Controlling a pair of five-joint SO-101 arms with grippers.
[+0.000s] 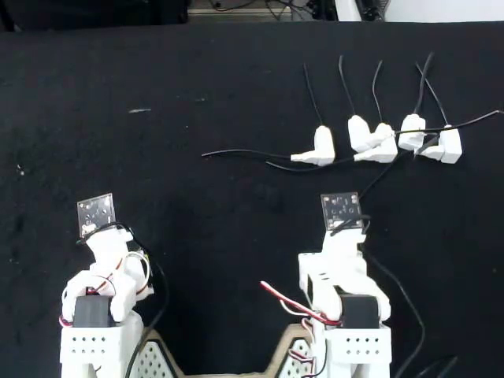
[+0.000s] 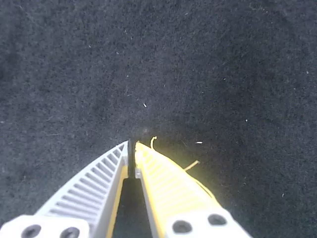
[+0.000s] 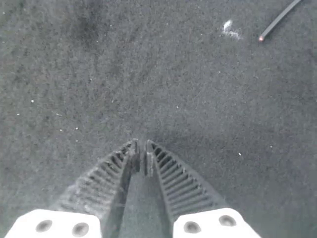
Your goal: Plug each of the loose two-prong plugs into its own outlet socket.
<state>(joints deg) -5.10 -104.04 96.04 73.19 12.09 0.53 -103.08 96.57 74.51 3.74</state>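
White plugs and sockets (image 1: pixel 378 142) lie clustered toward the far right corner of the tabletop (image 1: pixel 157 142), black cords (image 1: pixel 244 153) trailing among them. Left hand (image 2: pixel 132 148) and right hand (image 3: pixel 141 148), both pressed together, hang by the near edge.

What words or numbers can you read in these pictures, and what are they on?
None: no word, number or sign can be read.
The white plug pieces look blank.
The square plate on one arm and its twin on the other show tiny marks, too small to read.
The black table cloth is plain.
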